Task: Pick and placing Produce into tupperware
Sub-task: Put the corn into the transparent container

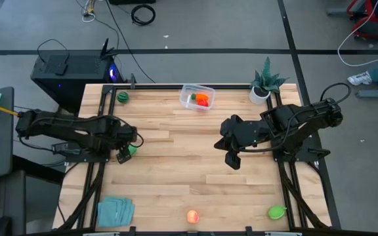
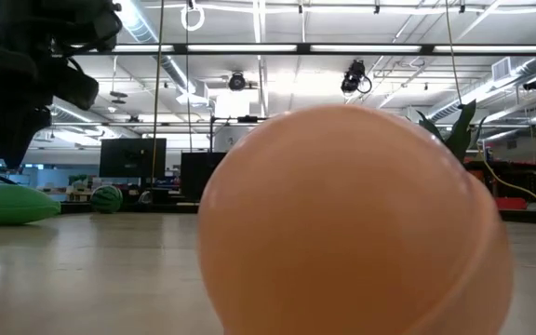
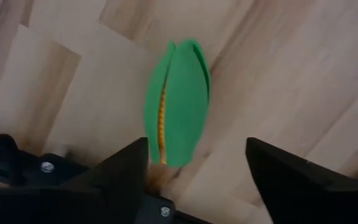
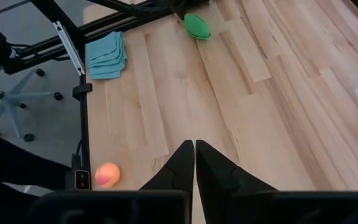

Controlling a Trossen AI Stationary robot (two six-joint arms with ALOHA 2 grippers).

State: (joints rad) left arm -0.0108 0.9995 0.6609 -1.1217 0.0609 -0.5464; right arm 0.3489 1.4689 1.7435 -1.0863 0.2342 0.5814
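A green corn-like produce piece (image 3: 178, 112) with a yellow seam lies on its side on the wood table. My left gripper (image 3: 197, 142) stands open above it, pointing down near the table's left side (image 1: 126, 155). In the low view its fingers (image 2: 12, 154) hang just clear of the piece (image 2: 7, 203). The clear tupperware (image 1: 197, 97) stands at the far edge, with an orange carrot (image 1: 203, 99) and a red piece inside. My right gripper (image 4: 194, 155) is shut, empty and raised over the table's right middle (image 1: 232, 162).
A peach piece (image 1: 192, 216) and a green piece (image 1: 277, 212) lie at the near edge, with a teal cloth (image 1: 115, 211) at the near left. A round dark-green piece (image 1: 122, 97) sits far left. A potted plant (image 1: 262, 85) stands far right.
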